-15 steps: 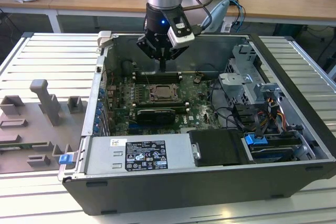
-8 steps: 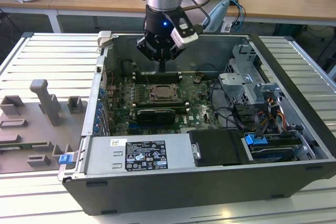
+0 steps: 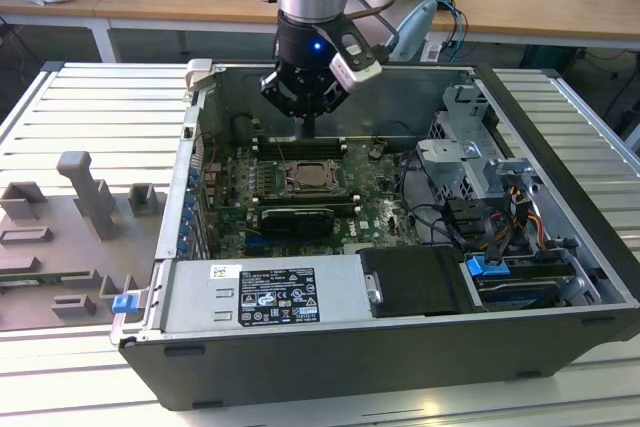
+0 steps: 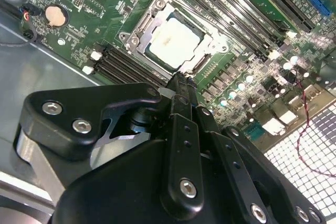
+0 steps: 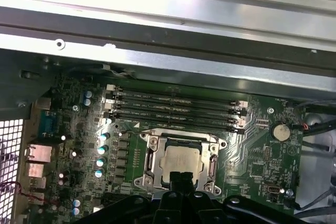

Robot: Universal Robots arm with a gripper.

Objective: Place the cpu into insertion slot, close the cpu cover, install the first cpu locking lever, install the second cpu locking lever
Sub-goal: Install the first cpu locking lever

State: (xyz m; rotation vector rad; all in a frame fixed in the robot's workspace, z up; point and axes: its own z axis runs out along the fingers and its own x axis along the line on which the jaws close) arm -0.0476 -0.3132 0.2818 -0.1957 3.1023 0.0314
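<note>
Exterior view first. Spot the gripper hanging straight above the slot, well clear of it.

Holding anything?

Nothing. Pinched together into one narrow tip, with no gap to speak of. Confirmed in both wrist views: poised over the slot's rim, not touching.

And the cpu?

Seated flat inside the slot, pale face up, square to the rim. Counted as done, judging by that.

Cover?

Folded down over the slot, framing the cpu through its cut-out. Looks done too, though hard to swear to full seating.

Levers?

Cannot tell. Too thin to pick out beside the slot, so no saying whether hooked down or standing free. Best treated as the part left.

So roughly halfway?

About that, at a guess: settled on the first two steps, unproven on the two lever steps.

Anything else near the slot worth noting?

Memory slots just beside it, on the side toward the case wall. Also a round coin cell, farther from the slot, on the same green board.

Any contact between gripper and board?

None to be seen. Held above the slot, empty and closed.
</note>
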